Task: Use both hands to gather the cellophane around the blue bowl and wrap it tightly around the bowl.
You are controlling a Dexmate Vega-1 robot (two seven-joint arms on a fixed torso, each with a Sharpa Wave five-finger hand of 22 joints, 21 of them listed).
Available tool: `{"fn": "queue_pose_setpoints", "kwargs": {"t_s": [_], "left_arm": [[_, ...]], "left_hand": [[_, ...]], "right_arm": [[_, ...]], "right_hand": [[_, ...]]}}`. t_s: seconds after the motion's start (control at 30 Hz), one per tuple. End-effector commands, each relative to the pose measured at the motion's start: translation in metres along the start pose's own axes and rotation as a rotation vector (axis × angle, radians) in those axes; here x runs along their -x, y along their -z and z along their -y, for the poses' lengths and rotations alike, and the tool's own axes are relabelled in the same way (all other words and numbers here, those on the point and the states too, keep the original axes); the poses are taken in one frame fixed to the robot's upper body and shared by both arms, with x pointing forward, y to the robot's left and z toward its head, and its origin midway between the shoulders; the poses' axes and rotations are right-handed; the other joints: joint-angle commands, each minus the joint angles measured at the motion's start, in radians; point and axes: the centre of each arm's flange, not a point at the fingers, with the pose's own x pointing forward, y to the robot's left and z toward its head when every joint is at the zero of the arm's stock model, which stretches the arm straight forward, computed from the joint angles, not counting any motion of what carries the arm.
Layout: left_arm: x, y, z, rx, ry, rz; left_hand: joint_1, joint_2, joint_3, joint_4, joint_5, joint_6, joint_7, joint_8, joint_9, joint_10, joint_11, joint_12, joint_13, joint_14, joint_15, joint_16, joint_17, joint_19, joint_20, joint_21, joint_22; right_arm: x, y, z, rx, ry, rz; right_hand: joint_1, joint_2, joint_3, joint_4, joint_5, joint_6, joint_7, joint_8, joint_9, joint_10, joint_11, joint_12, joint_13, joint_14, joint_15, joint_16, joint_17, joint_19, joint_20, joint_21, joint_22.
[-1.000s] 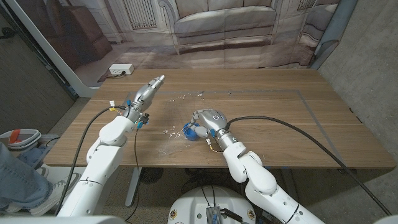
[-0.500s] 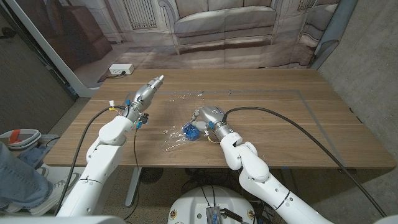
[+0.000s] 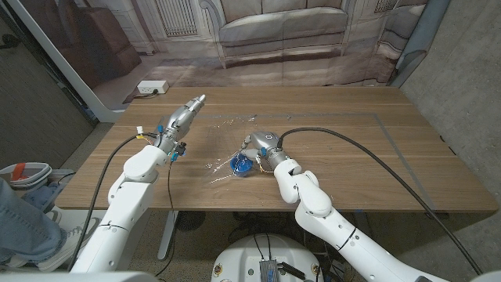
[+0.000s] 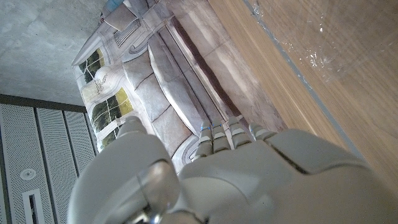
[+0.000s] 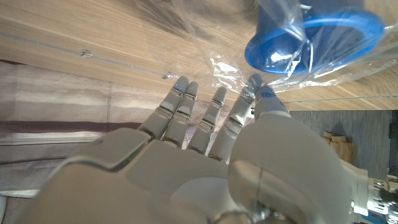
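The blue bowl point(image 3: 241, 164) sits near the table's front middle, lying under crinkled clear cellophane point(image 3: 221, 149) that spreads over the wood toward the far left. In the right wrist view the bowl point(image 5: 314, 36) shows through the cellophane point(image 5: 280, 68) just past my fingertips point(image 5: 181, 86). My right hand point(image 3: 262, 144) hovers right beside the bowl on its far right side, thumb and index finger pinching the cellophane. My left hand point(image 3: 185, 117) is raised at the sheet's left edge, fingers straight and together, empty. The left wrist view shows its fingers point(image 4: 224, 134) and a cellophane corner point(image 4: 311, 43).
The wooden table point(image 3: 391, 157) is bare to the right of the bowl. Black cables point(image 3: 368, 160) trail from both wrists across the table. A white box point(image 3: 153, 88) lies on the table at its far left corner. A person's leg point(image 3: 19, 219) shows at the picture's left.
My right hand has drawn back slightly from the bowl toward the far side, uncovering more of it, while its forearm swung right. The left hand has stayed put.
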Motion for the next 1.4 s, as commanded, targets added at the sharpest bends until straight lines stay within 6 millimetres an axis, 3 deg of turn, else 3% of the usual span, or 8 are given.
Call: {"fn": "queue_pose_setpoints", "kwargs": {"t_s": [0.03, 0.17, 0.3, 0.4, 0.47, 0.63, 0.93, 1.4], "left_arm": [[-0.001, -0.001, -0.003, -0.001, 0.005, -0.002], [-0.002, -0.002, -0.003, -0.001, 0.01, 0.0], [-0.003, -0.003, -0.003, 0.002, 0.01, 0.003], [-0.003, -0.003, -0.003, 0.005, 0.013, 0.003], [-0.003, -0.003, -0.003, 0.005, 0.013, 0.003], [-0.001, -0.003, -0.002, -0.001, 0.011, 0.0], [0.0, -0.001, -0.001, -0.013, 0.011, -0.014], [-0.001, 0.0, -0.002, -0.015, 0.021, -0.012]], "left_hand": [[0.004, 0.001, 0.0, -0.006, 0.0, 0.007, -0.001, 0.004, 0.003, 0.003, 0.0, -0.001, 0.004, -0.001, 0.0, 0.003, 0.003, -0.019, 0.004, -0.002, 0.003], [0.005, 0.002, -0.001, -0.006, 0.0, 0.007, -0.002, 0.004, 0.003, 0.003, -0.001, -0.001, 0.004, -0.002, -0.001, 0.002, 0.004, -0.02, 0.005, -0.002, 0.004], [0.005, 0.002, -0.001, -0.006, 0.0, 0.008, -0.002, 0.004, 0.003, 0.002, -0.001, -0.001, 0.004, -0.003, -0.002, 0.002, 0.004, -0.023, 0.007, -0.003, 0.004], [0.005, 0.003, -0.001, -0.006, 0.0, 0.009, -0.003, 0.004, 0.003, 0.002, 0.0, -0.001, 0.004, -0.002, -0.002, 0.002, 0.004, -0.023, 0.008, -0.002, 0.004], [0.005, 0.003, -0.001, -0.006, 0.0, 0.01, -0.003, 0.004, 0.003, 0.002, -0.002, -0.001, 0.004, -0.002, -0.002, 0.003, 0.004, -0.023, 0.008, -0.002, 0.004], [0.006, 0.005, -0.001, -0.006, 0.0, 0.011, -0.004, 0.005, 0.003, 0.002, -0.002, -0.001, 0.004, -0.001, -0.002, 0.003, 0.004, -0.024, 0.009, -0.002, 0.004], [0.008, 0.007, -0.001, -0.006, 0.0, 0.011, -0.006, 0.004, 0.003, 0.003, -0.004, -0.001, 0.004, 0.0, 0.0, 0.004, 0.004, -0.023, 0.011, 0.0, 0.004], [0.01, 0.011, -0.001, -0.006, 0.0, 0.025, -0.007, 0.008, 0.003, 0.005, -0.004, 0.0, 0.004, 0.003, -0.001, 0.005, 0.004, -0.024, 0.013, 0.001, 0.004]], "right_arm": [[-0.013, 0.006, -0.005, -0.015, -0.039, -0.034], [-0.014, 0.008, -0.006, -0.024, -0.052, -0.051], [-0.016, 0.011, -0.007, -0.035, -0.091, -0.069], [-0.018, 0.013, -0.008, -0.046, -0.134, -0.074], [-0.018, 0.015, -0.009, -0.058, -0.145, -0.069], [-0.016, 0.015, -0.009, -0.075, -0.126, -0.051], [-0.017, 0.017, -0.003, -0.132, -0.074, -0.048], [-0.027, 0.025, 0.0, -0.214, -0.062, -0.106]], "right_hand": [[-0.011, -0.001, 0.0, 0.005, -0.001, -0.008, 0.0, -0.006, 0.004, 0.001, 0.011, -0.004, 0.002, 0.002, -0.087, -0.002, 0.003, -0.002, 0.004, 0.0, 0.002], [-0.016, 0.0, -0.002, 0.008, -0.002, -0.013, 0.0, -0.008, 0.006, 0.001, 0.016, -0.005, 0.002, 0.001, -0.084, -0.002, 0.004, -0.005, 0.009, -0.002, 0.001], [-0.066, 0.004, -0.019, 0.035, -0.007, -0.064, 0.001, -0.033, 0.009, -0.006, 0.034, -0.011, 0.004, -0.008, -0.07, -0.005, 0.008, -0.019, 0.025, -0.008, 0.0], [-0.131, -0.001, -0.041, 0.062, -0.007, -0.197, 0.007, -0.101, 0.008, -0.003, 0.035, -0.015, 0.005, -0.023, -0.05, -0.011, 0.007, -0.039, 0.051, -0.02, -0.002], [-0.164, -0.012, -0.054, 0.07, -0.007, -0.282, 0.007, -0.142, 0.008, -0.029, 0.064, -0.028, 0.006, -0.025, -0.04, -0.013, 0.004, -0.053, 0.07, -0.03, -0.004], [-0.231, -0.022, -0.08, 0.097, -0.007, -0.395, 0.019, -0.176, 0.008, -0.047, 0.078, -0.037, 0.008, -0.045, -0.022, -0.018, 0.005, -0.07, 0.09, -0.044, -0.006], [-0.313, -0.026, -0.107, 0.127, -0.006, -0.572, 0.054, -0.19, 0.004, -0.095, 0.111, -0.057, 0.008, -0.114, 0.011, -0.028, 0.001, -0.091, 0.106, -0.065, -0.01], [-0.381, -0.019, -0.129, 0.162, -0.006, -0.606, 0.071, -0.173, 0.001, -0.056, 0.127, -0.043, 0.008, -0.079, 0.016, -0.01, 0.001, -0.081, 0.118, -0.069, -0.01]]}}
